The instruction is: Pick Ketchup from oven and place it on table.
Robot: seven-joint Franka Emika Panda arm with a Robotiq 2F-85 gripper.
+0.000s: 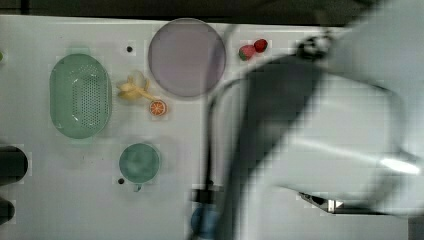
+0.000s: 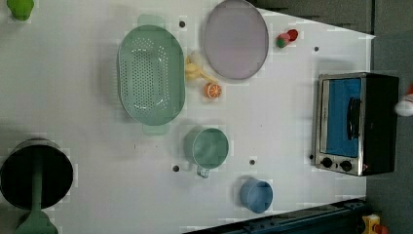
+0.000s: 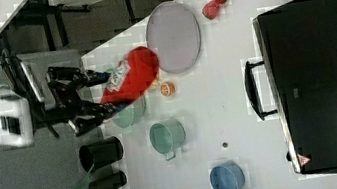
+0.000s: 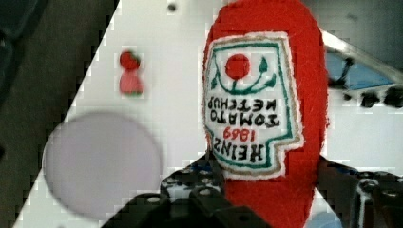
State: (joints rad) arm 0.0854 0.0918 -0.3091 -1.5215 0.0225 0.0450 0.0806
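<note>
Ketchup (image 3: 131, 77) in end effector (image 3: 98, 95) above table (image 3: 239, 109)

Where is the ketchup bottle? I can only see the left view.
Observer: In the right view, the end effector is gripping the Ketchup.
Operator: Is it close to the oven?
Observer: No. In the right view it is well apart from the oven, toward the right view's left, beside the purple plate.
Operator: What does its label say?
Observer: The wrist view shows a white label reading Heinz Tomato Ketchup.
</note>
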